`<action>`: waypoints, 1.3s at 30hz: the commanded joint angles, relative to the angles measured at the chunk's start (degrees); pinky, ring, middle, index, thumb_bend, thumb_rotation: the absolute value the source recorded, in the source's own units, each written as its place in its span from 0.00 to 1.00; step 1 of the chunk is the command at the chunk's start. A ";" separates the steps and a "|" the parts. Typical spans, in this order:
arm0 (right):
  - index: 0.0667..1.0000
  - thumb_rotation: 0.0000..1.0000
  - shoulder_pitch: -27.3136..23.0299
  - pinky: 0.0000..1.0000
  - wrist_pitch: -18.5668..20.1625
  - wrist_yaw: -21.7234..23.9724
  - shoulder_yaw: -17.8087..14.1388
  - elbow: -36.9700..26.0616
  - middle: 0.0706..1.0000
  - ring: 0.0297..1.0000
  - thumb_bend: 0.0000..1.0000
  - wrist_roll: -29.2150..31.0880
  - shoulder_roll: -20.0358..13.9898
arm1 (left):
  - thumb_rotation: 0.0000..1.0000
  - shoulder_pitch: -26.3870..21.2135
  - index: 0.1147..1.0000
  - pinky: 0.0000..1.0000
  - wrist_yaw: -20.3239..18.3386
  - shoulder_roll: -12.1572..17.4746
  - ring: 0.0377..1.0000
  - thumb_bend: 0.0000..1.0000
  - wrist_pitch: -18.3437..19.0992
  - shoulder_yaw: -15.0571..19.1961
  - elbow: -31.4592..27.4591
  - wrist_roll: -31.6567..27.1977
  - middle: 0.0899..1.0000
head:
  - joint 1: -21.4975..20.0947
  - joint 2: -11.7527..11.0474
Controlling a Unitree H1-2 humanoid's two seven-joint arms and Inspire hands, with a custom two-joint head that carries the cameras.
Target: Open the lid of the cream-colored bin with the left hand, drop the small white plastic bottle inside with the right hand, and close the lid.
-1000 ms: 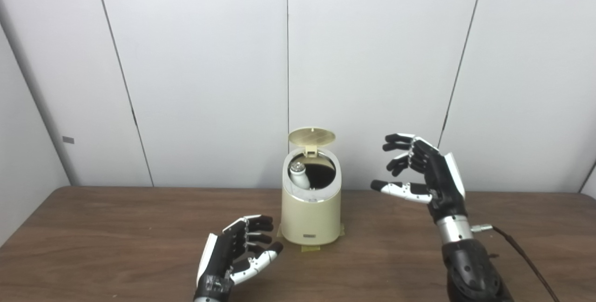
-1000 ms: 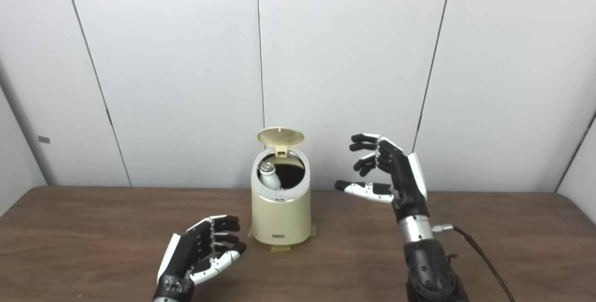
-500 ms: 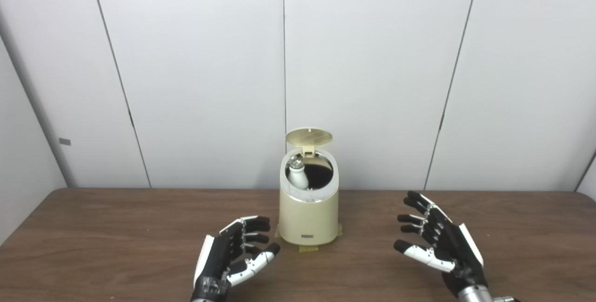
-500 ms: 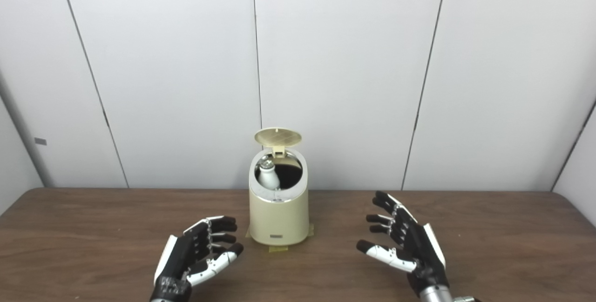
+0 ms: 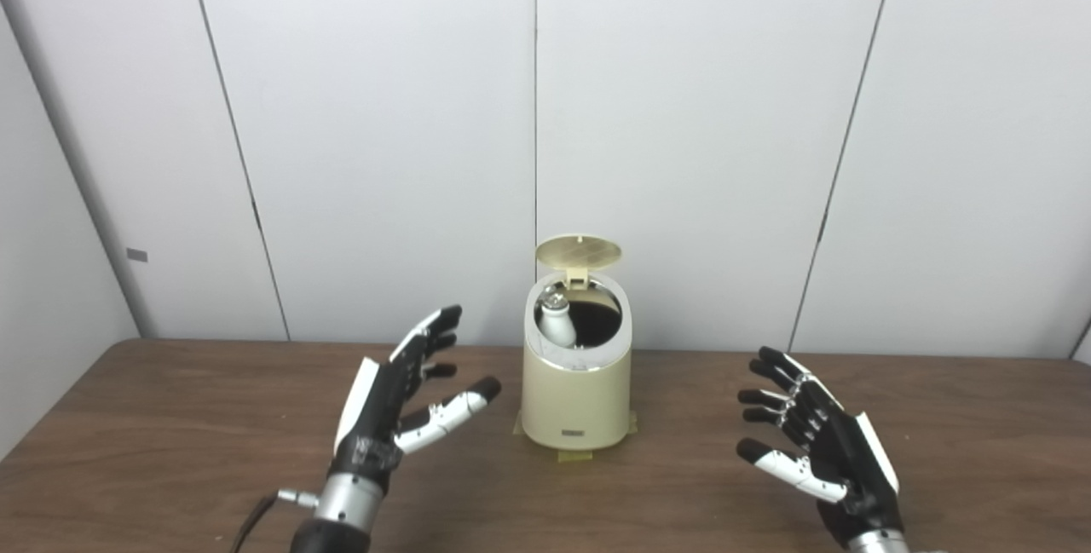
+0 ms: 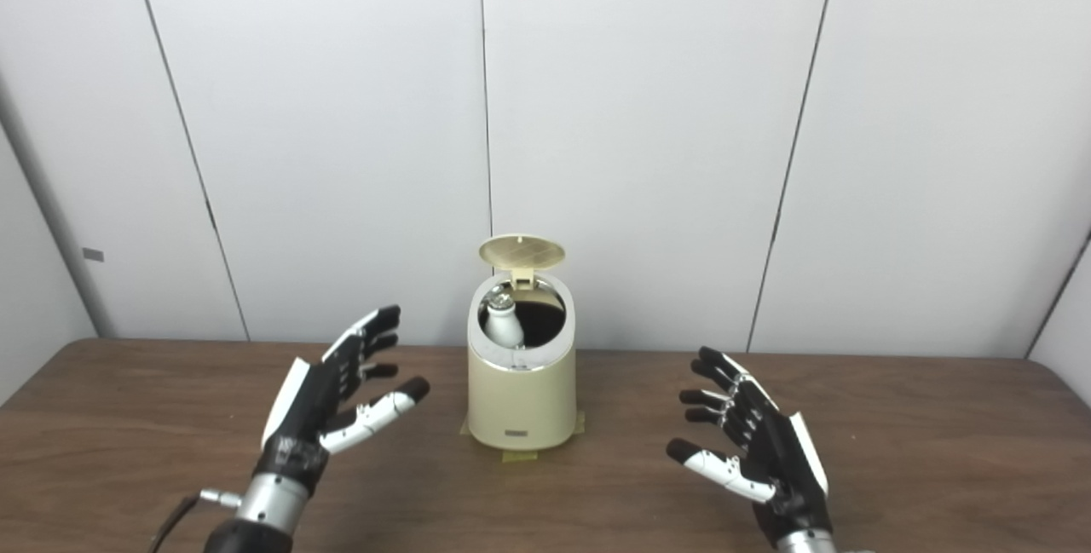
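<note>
The cream-colored bin [image 5: 577,395] stands at the middle of the brown table, its round lid [image 5: 580,251] tipped up at the back. The small white plastic bottle [image 5: 557,325] leans inside the opening, cap up, against the left inner wall. My left hand [image 5: 401,400] is raised left of the bin, open, fingers spread toward it, holding nothing. My right hand [image 5: 818,446] hovers low over the table to the bin's right, open and empty, apart from it.
The brown wooden table [image 5: 170,434] runs across the whole view. White wall panels [image 5: 383,127] rise just behind the bin. A patch of tape [image 5: 575,454] shows under the bin's base. A cable [image 5: 256,519] trails from my left wrist.
My right hand came down from beside the bin's top to low over the table. My left hand has lifted and opened wider toward the bin. The camera shifted slightly.
</note>
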 commanded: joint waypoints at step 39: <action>0.79 0.29 1.01 0.54 3.90 -1.70 0.82 -7.84 0.77 0.63 0.87 -2.27 3.49 | 0.47 -26.89 0.78 1.00 -6.69 6.14 1.00 0.96 2.35 -12.37 17.96 17.10 0.86 | -1.84 -0.32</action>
